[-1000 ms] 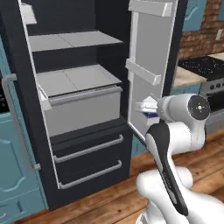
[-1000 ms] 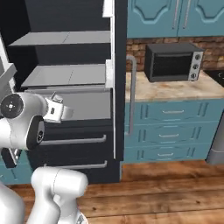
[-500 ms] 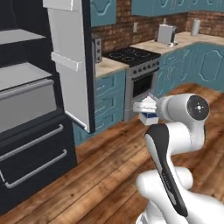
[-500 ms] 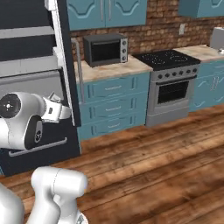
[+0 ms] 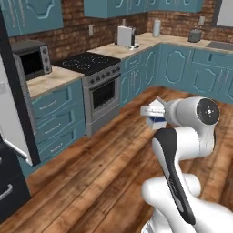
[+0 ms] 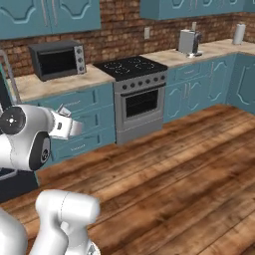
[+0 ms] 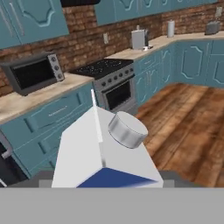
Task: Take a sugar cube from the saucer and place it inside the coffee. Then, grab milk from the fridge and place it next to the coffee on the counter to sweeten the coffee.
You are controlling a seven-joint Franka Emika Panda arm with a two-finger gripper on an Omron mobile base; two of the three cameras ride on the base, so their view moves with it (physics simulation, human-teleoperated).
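1. Transport of the milk carton (image 7: 105, 153) is the step in hand: judged from the scene, the carton is out of the fridge (image 5: 11, 150) and is being carried across the kitchen, so the sugar part of the task appears to be done.
2. Fingers (image 5: 152, 117): closed on the milk carton, spread wide to span its body. In the hand view the carton sits directly between the fingers and hides their tips.
3. Carton shape and finish: white, flat-sided box with a gabled top, a round grey screw cap (image 7: 127, 129) on one slope, and a blue band near the base. The faces look smooth and rigid.
4. Ahead of the fingers: a beige marbled tabletop (image 7: 26, 103) over teal cabinets, carrying a dark glass-fronted microwave (image 7: 30, 74). Beside it stands a steel range with a black stovetop (image 7: 103, 68).
5. Farther ahead of the fingers, a grey toaster-like appliance (image 7: 138, 39) rests on the tabletop against the brick wall.
6. Next move calls for locating the coffee cup, which cannot be made out here, then setting the carton upright just beside it without knocking it.
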